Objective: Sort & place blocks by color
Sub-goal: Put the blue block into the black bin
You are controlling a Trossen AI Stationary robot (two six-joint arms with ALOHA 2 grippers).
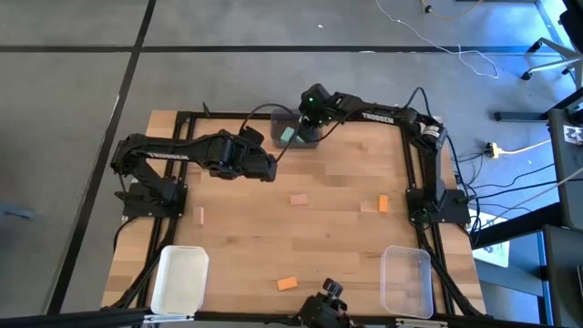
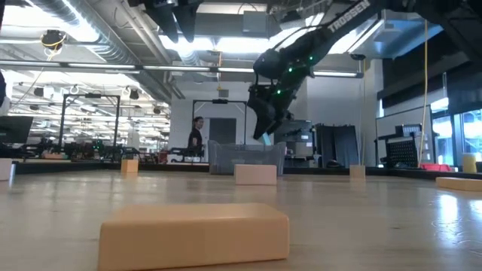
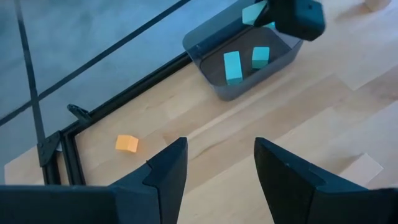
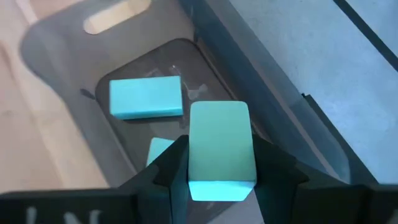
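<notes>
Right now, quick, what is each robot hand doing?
Left hand: open, holding nothing, above the table's wood.
Right hand: closed on a teal block, above the dark grey bin.

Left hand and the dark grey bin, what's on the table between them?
Nothing: the left wrist view shows only bare wood between the open left hand and the dark grey bin.

Both arms were matte black with jointed links, the right arm point(image 1: 383, 116) lettered TROSSEN in white, with a green light.
</notes>
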